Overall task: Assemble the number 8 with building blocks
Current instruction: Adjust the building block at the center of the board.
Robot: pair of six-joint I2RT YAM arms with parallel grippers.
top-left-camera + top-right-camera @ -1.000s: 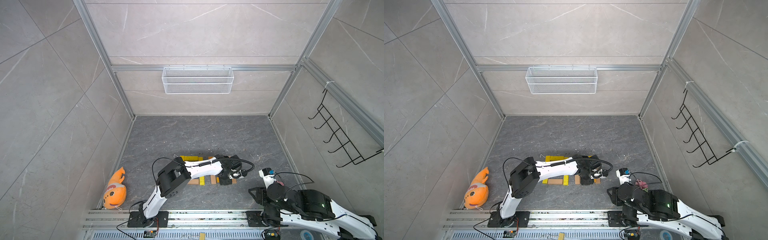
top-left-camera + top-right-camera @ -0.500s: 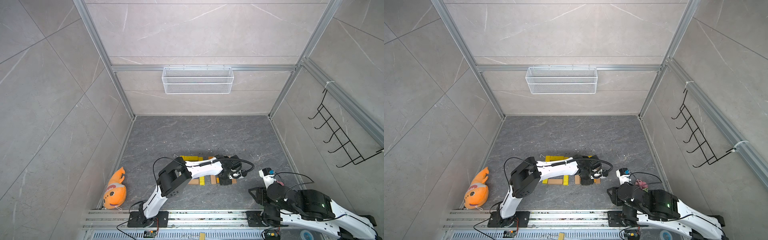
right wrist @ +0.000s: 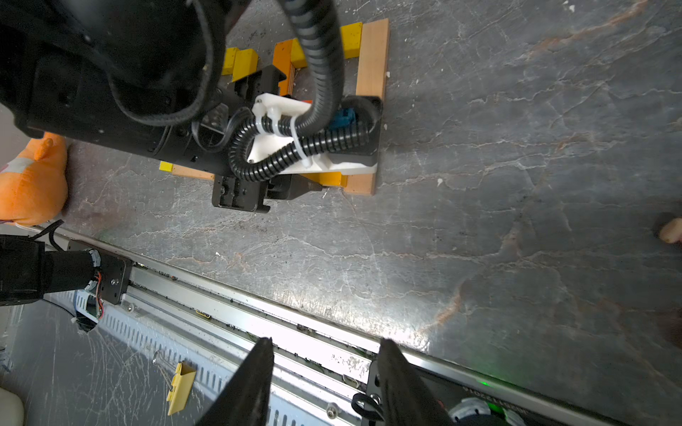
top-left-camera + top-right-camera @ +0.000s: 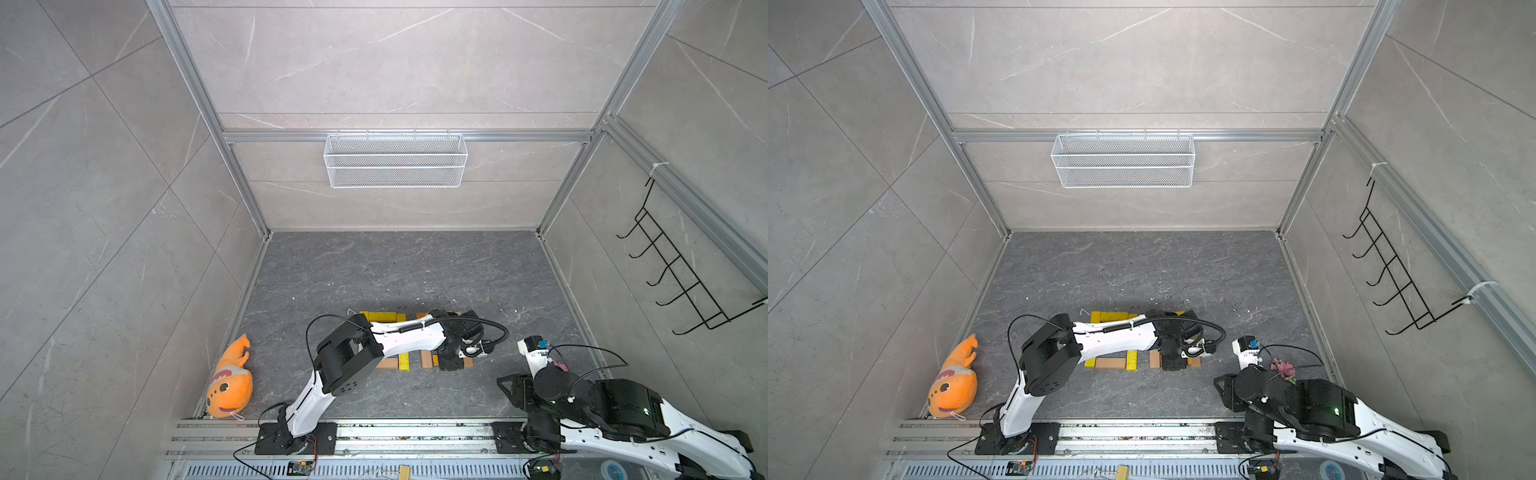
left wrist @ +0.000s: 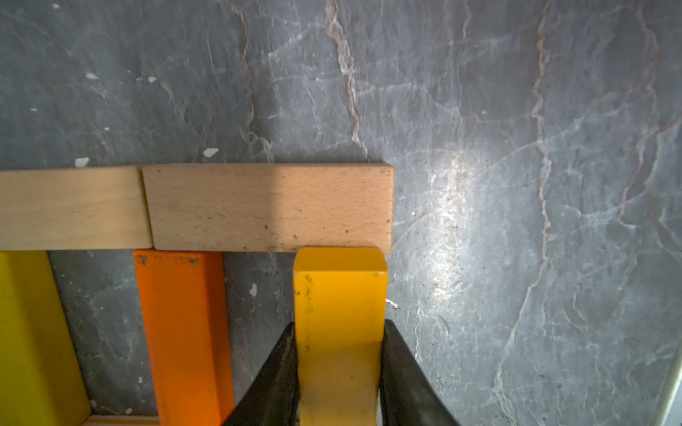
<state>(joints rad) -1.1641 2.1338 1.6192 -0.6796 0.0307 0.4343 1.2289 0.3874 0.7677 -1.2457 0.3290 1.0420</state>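
Blocks point(image 4: 382, 316) mid-worktop, mostly hidden under left arm in both top views; layout unreadable there. Left gripper point(image 5: 339, 324) clenched on yellow block point(image 5: 339, 287), block's end at long edge of tan block point(image 5: 269, 206); touching or just above, unclear. Orange block point(image 5: 184, 324) lies parallel beside it, cut off by frame. Right gripper point(image 3: 326, 341) released, empty, near front rail point(image 3: 221, 306). Worktop point(image 4: 395, 270): dark grey veined slab, pale specks. Grey tiled walls; wire basket point(image 4: 395, 160), hook rack point(image 4: 681, 274), plush fish point(image 4: 230, 384) by left wall.
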